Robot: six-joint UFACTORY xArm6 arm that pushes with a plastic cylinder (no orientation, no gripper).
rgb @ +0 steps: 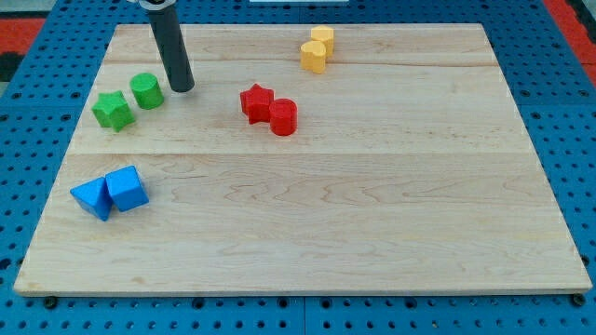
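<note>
We set our tip (182, 88) on the wooden board (372, 214); as a bare rod it has nothing to open and holds nothing. Nearest is the green cylinder (146, 90), just beside it at 9 o'clock, not visibly touching. The green star (113, 110) lies beyond at 8. Red star (255, 101) and red cylinder (283, 117) sit at 3, touching. Two yellow blocks (318, 49) at 2. Two blue blocks (110, 193) at 7.

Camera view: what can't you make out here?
- Rod above my tip: cut off by the view's top edge; arm unseen.
- Contact between tip and green cylinder: too close to tell.
- Two yellow blocks: shapes too small and overlapping.
- Two blue blocks: far faces hidden, shapes unclear.
</note>
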